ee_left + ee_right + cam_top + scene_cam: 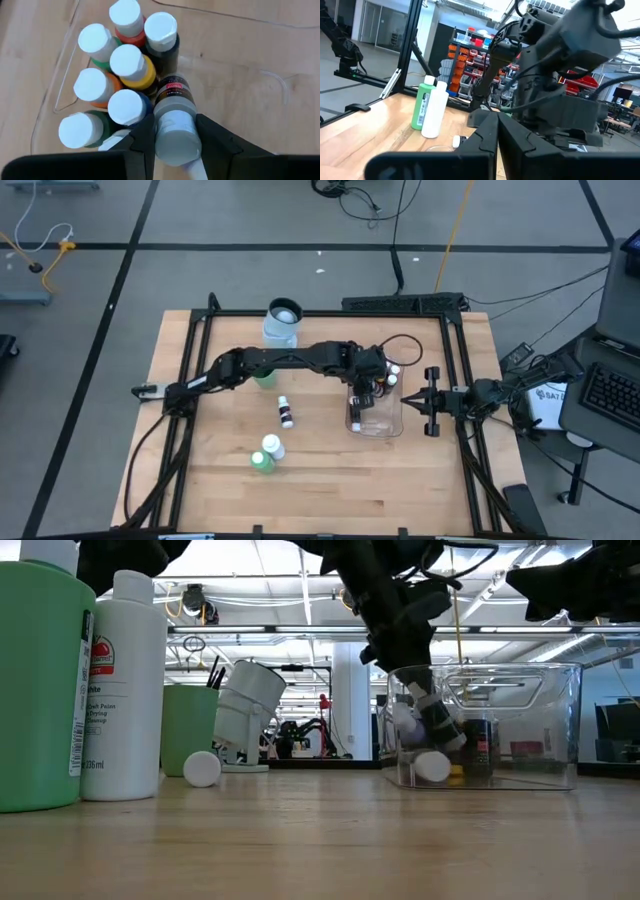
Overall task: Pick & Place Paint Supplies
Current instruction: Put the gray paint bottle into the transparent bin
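My left gripper [366,392] reaches down into the clear tub [385,425] and is opening around a small pale bottle with a dark label [174,107]. Several white-capped small bottles [127,62] stand upright in the tub beside it. One small bottle [287,413] lies on the table, left of the tub. A large green bottle [260,463] and a white bottle [272,446] stand near the front edge. Thin dark brushes [214,672] stick up from a green cup [188,730]. My right gripper [427,400] waits shut at the tub's right side. My left gripper has the small bottle's pale body [167,137] between its two fingers [145,135], which come slanting down from above and lie across the bottle. The bottle is tilted, beside the standing bottles. Whether it rests on the tub's floor, I cannot tell.
A white-and-pale-blue mug [283,320] stands at the table's far side, with the green cup [265,378] under my left arm. A black frame [190,350] runs around the wooden table. Bare wood lies at the front centre and right.
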### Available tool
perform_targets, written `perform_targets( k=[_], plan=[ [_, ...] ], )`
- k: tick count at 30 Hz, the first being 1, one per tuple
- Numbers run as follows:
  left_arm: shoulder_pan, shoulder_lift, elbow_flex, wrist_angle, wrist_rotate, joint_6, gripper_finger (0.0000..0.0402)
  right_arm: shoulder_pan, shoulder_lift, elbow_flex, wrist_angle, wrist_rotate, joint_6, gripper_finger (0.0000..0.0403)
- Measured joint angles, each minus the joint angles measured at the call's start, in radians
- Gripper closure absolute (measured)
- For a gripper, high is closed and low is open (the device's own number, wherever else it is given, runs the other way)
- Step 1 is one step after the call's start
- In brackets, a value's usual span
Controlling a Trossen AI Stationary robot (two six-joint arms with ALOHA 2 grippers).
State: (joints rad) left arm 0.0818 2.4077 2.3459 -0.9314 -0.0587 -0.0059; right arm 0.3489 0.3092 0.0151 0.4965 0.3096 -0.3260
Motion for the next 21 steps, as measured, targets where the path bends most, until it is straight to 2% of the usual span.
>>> perform_targets(
  k=[4,7,16,21],
  plan=[
    [0.024,0.000,0.000,0.000,0.050,-0.002,0.0266,0.000,0.000,0.000,0.000,0.000,0.000,0.0398],
    [0.039,0.000,0.000,0.003,0.038,-0.002,0.0253,0.000,0.000,0.000,0.000,0.000,0.000,0.0399],
    [0.056,0.000,0.000,-0.002,0.064,0.004,0.0245,0.000,0.000,0.000,0.000,-0.001,0.006,0.0399],
    [0.056,0.000,0.000,0.002,0.057,0.007,0.0206,0.000,0.000,0.000,0.000,-0.001,0.005,0.0399]
  ],
)
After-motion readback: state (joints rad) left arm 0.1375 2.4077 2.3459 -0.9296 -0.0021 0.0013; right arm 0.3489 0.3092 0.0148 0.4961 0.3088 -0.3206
